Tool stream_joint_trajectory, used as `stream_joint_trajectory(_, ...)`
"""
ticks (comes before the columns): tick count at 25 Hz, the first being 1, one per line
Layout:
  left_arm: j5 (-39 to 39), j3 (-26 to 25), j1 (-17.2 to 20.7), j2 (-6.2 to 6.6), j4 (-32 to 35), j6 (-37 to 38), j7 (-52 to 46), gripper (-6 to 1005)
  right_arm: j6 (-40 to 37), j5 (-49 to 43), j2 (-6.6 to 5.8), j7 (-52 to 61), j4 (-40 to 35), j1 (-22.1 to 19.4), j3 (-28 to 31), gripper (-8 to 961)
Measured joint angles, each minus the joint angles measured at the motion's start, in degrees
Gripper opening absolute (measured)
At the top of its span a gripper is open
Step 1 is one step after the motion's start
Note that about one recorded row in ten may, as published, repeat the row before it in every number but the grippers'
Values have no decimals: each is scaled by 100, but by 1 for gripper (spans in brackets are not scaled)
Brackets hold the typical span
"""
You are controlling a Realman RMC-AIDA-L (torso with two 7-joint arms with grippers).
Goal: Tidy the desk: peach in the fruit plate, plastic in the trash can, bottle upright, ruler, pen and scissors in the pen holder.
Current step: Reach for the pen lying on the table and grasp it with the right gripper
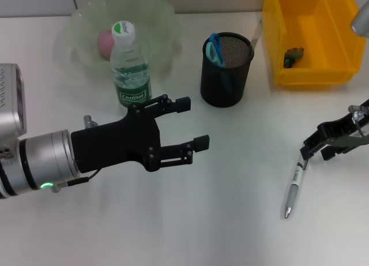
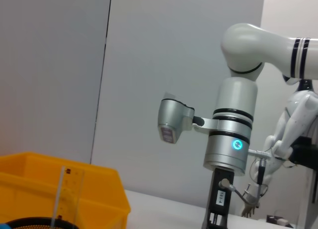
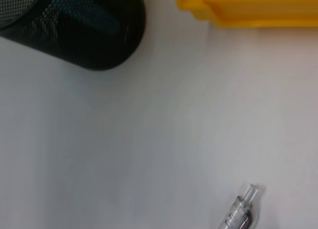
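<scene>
A pink peach (image 1: pixel 105 44) lies in the translucent green fruit plate (image 1: pixel 155 15). Just in front of the plate a clear bottle (image 1: pixel 130 64) with a white cap stands upright. The black mesh pen holder (image 1: pixel 226 75) holds blue scissors (image 1: pixel 214 48) and a clear ruler (image 1: pixel 255 35). The yellow trash can (image 1: pixel 323 75) contains a crumpled piece of plastic (image 1: pixel 293 56). A pen (image 1: pixel 294 185) lies on the table at the right. My right gripper (image 1: pixel 316 152) is open just above the pen's upper end. My left gripper (image 1: pixel 193 123) is open and empty, in front of the bottle.
The white desk (image 1: pixel 219 220) is bare in front. In the left wrist view the ruler (image 2: pixel 62 194) rises before the trash can (image 2: pixel 99 194), with the right arm (image 2: pixel 233 129) beyond. The right wrist view shows the pen holder (image 3: pixel 84 35), the trash can (image 3: pixel 248 8) and the pen (image 3: pixel 241 209).
</scene>
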Motion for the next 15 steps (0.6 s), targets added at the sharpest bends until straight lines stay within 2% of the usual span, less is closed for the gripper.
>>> stream_joint_trajectory(15,0,1,-15,5,43,-134,266,832,285,18,11,248,409,149,0,486)
